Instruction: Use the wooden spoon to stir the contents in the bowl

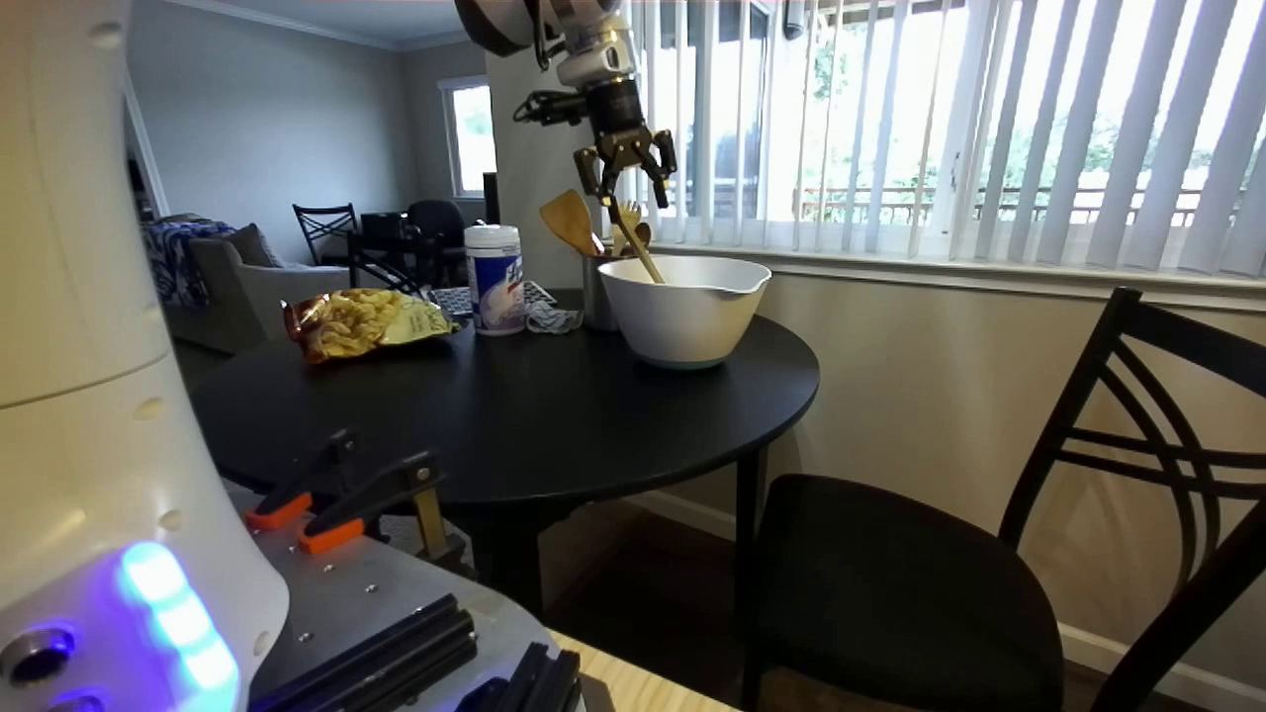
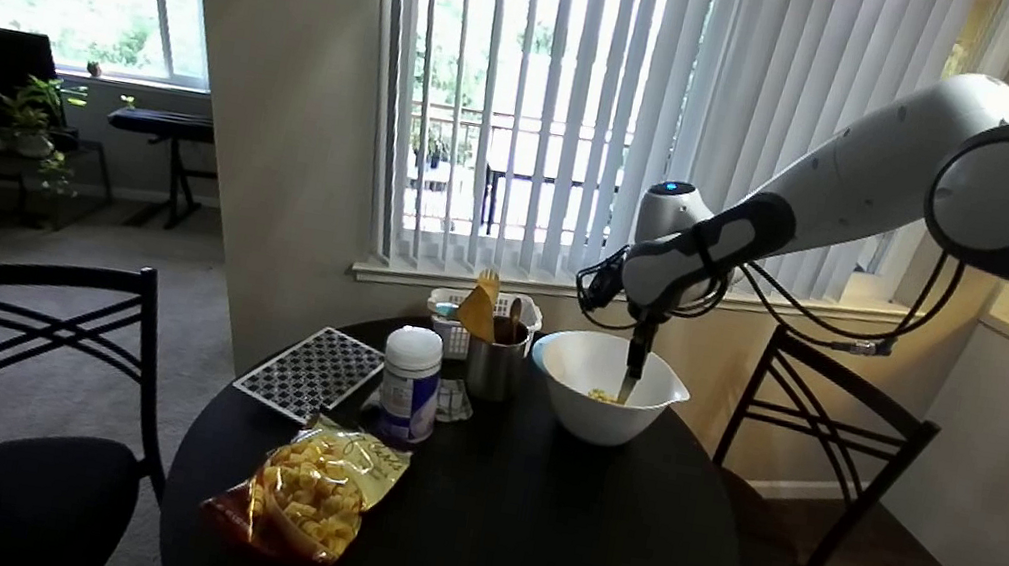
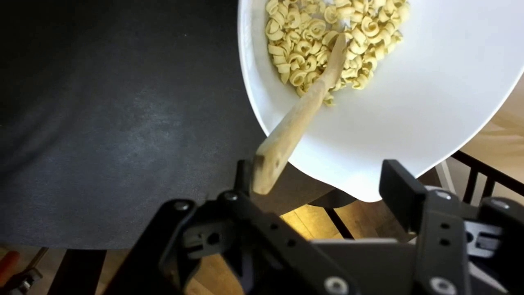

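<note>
The off-white bowl (image 1: 687, 321) stands on the black table; it also shows in an exterior view (image 2: 599, 422) and in the wrist view (image 3: 364, 139). Curly pasta (image 3: 303, 49) lies in its bottom. The wooden spoon (image 3: 301, 114) leans over the bowl's rim, its far end in the pasta and its handle end up at my gripper's left finger in the wrist view. My gripper (image 3: 317, 182) is open above the bowl's edge, fingers wide apart. The handle end is beside or touching that one finger only. The spoon also shows in both exterior views (image 1: 641, 247) (image 2: 626, 388).
A metal utensil holder (image 2: 494, 367) stands close beside the bowl, with a white basket (image 2: 446, 330) behind it. A wipes canister (image 1: 497, 282) and a snack bag (image 1: 366, 321) are on the table (image 1: 514, 425). A window with blinds is behind; a chair (image 1: 900, 574) stands near.
</note>
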You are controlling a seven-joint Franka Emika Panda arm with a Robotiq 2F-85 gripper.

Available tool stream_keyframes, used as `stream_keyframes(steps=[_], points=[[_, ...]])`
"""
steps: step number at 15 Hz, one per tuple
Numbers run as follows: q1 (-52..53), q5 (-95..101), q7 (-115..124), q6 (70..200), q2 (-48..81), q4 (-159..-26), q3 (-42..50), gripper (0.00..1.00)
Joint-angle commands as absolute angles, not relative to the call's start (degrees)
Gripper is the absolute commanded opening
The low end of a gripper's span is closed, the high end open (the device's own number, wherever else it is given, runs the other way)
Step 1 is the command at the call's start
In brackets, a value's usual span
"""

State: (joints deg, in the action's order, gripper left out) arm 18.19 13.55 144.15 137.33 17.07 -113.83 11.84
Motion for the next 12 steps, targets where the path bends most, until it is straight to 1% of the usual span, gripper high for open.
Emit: stream_keyframes(steps=[1,7,11,12], points=[[14.54,14.81,144.04,135.28,11.90,-116.36,8.05,1.00],[11.86,13.06,143.20,128.32,7.30,-115.92,3.51,1.00],[10.44,12.68,143.68,125.15,6.45,-115.34,1.56,1.00],[10.33,13.86,144.33,126.11,8.35,-113.78,1.33,1.00]])
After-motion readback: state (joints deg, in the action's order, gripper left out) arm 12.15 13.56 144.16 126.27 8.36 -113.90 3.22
